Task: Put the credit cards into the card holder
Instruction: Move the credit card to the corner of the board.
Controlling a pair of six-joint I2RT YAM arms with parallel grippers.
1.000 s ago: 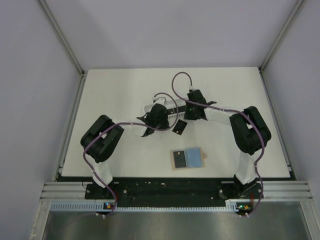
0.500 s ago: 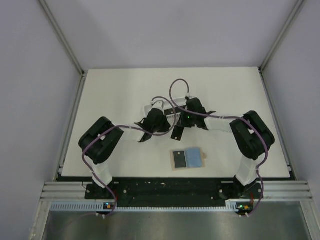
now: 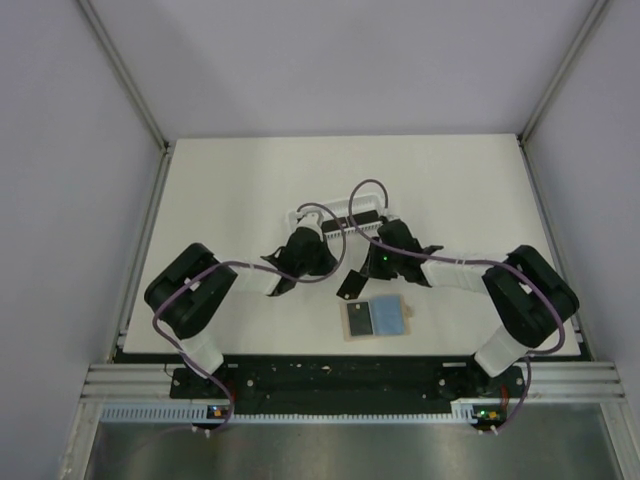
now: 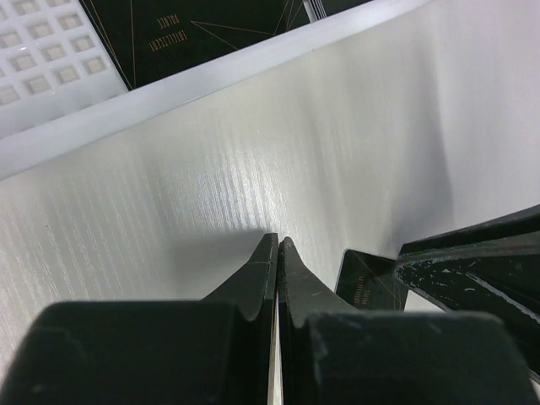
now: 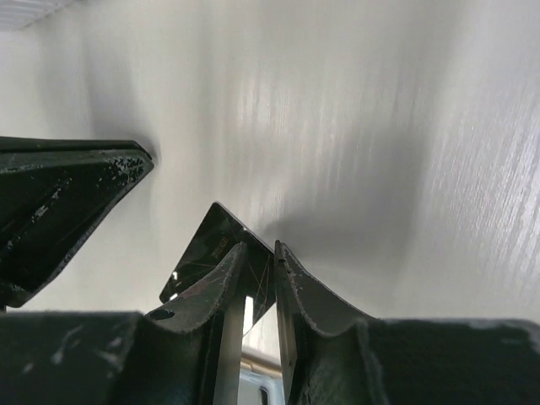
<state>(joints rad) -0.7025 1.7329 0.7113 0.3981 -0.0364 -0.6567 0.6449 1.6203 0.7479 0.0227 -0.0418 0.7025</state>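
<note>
**Right end effector** (image 5: 257, 253): slightly open, fingertips down on one black card (image 5: 209, 253), which it slides flat along the table (image 3: 230, 190), just behind the tan card holder (image 3: 377, 318) near the table's near edge.

**Left end effector** (image 4: 278, 249): fully closed on nothing, close beside the card.

**White basket** (image 3: 322, 212): sits toward the table's middle and holds the spare cards (image 4: 211, 34).

**Risks:** you risk the card twisting under its fingertips, clipping the left end effector, or shoving the unpinned card holder away instead of sliding in.
</note>
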